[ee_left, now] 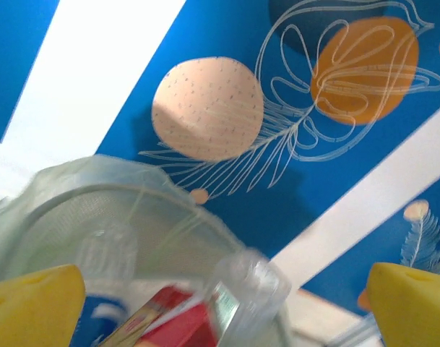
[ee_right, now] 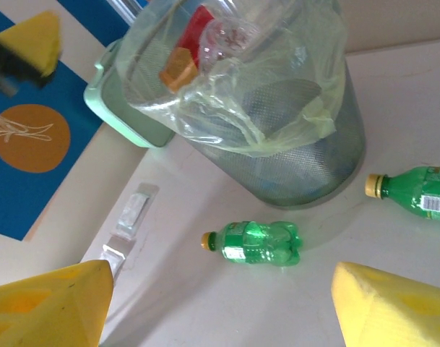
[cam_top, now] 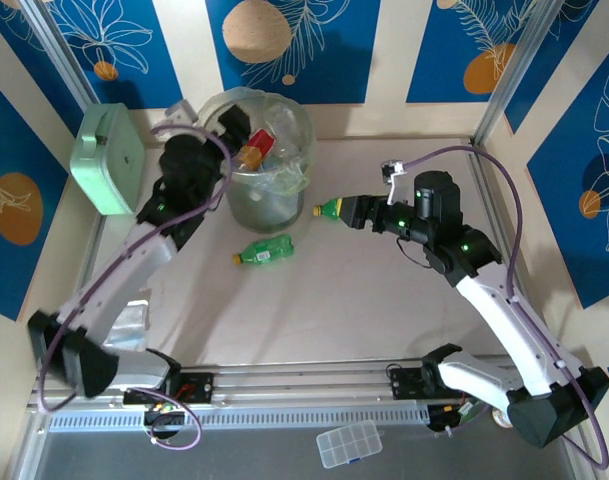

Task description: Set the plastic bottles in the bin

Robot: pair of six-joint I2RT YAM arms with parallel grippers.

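Observation:
The bin (cam_top: 274, 195), lined with a clear bag, stands at the back of the table and holds several bottles. My left gripper (cam_top: 231, 127) hangs over its left rim, open wide. In the left wrist view a blurred clear bottle beside a red packet in the bin lies between the yellow fingertips (ee_left: 32, 307) above the bin's rim (ee_left: 118, 199), touching neither. One green bottle (cam_top: 266, 250) (ee_right: 257, 242) lies in front of the bin. Another green bottle (cam_top: 330, 209) (ee_right: 418, 191) lies to the bin's right. My right gripper (cam_top: 352, 210) (ee_right: 220, 296) hovers open over the table, nothing between its fingers.
A mint-green box (cam_top: 106, 158) (ee_right: 126, 108) leans at the back left beside the bin. Small clear packets (cam_top: 134, 315) (ee_right: 129, 217) lie by the left wall. A clear compartment case (cam_top: 349, 443) sits in front of the arm bases. Walls close in the table on three sides.

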